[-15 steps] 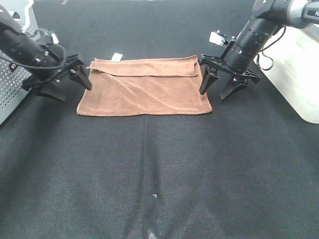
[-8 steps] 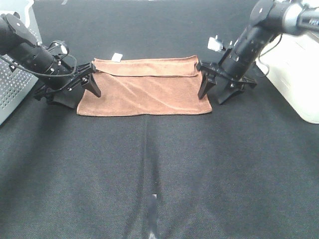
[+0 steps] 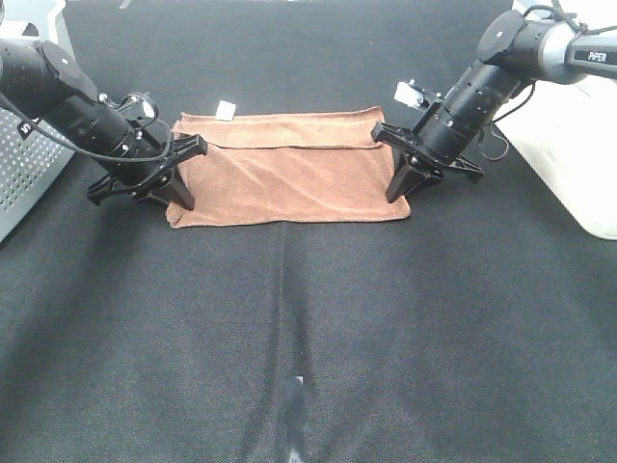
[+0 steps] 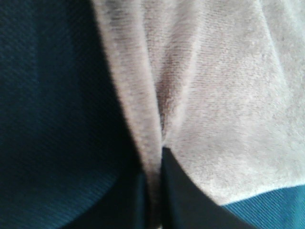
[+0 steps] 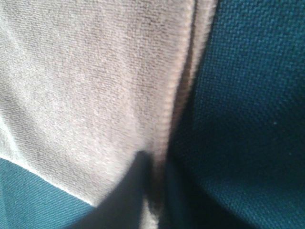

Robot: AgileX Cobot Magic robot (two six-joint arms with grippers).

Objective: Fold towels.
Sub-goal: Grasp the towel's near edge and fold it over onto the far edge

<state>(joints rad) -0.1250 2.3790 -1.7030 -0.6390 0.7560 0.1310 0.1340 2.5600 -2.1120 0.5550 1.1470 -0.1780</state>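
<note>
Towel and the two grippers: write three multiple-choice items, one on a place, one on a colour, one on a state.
1. Where is the white tag on the towel?
A) near edge
B) far edge, toward the left arm's side
C) centre

2. What colour is the towel?
A) reddish-brown
B) blue
C) white

3. How do the left gripper and right gripper stand?
A) both open above it
B) one open, one shut
C) each shut on a short edge of it

Key:
1 B, it pokes out beyond the far hem.
2 A, plain in every view.
3 C, each wrist view shows cloth pinched between the fingers.
</note>
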